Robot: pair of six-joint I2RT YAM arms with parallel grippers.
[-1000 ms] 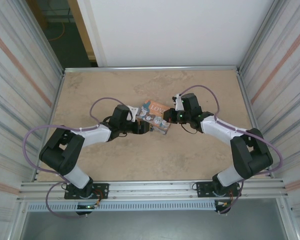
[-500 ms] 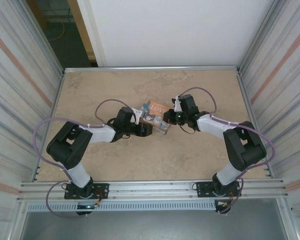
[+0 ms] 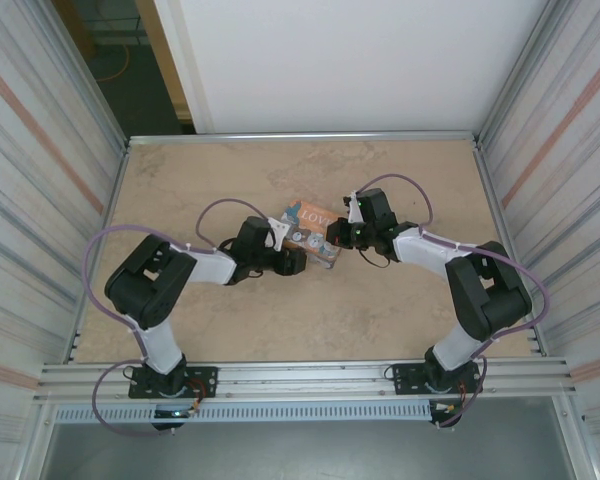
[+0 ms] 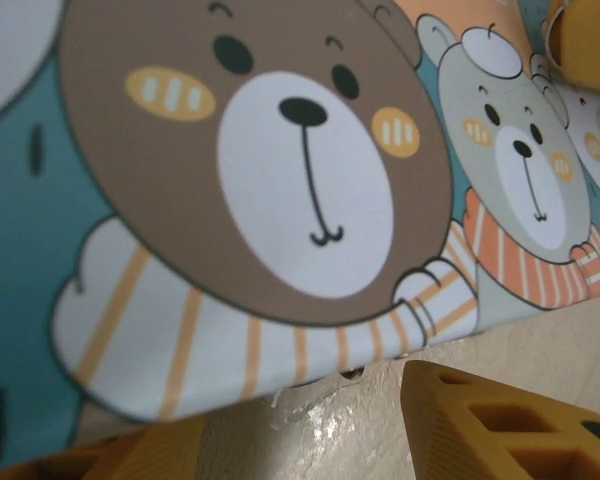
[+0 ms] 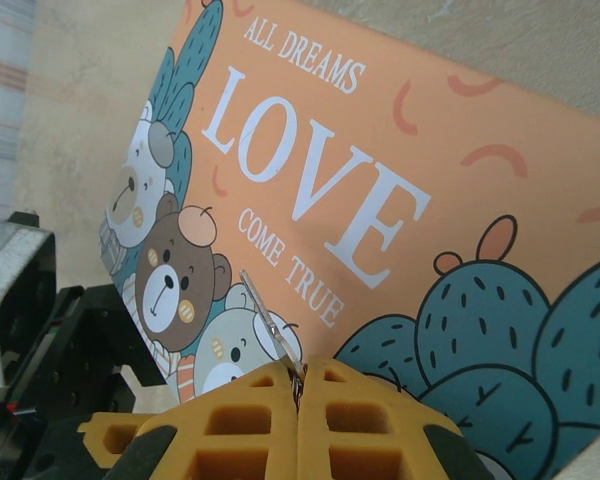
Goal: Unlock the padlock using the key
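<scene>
The right fingers (image 5: 240, 425) pinch the thin, slippery key (image 5: 267, 318) close to the tin box (image 3: 312, 228); the left fingers (image 4: 500, 420) stand wide beside it. The padlock, too small to place, probably needs holding by its body.

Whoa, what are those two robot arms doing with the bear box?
Both arms meet at an orange tin box in the middle of the table. The right pincer is shut on a thin silvery piece, likely the key. The left pincer sits open, close up against the box's bear picture.
</scene>
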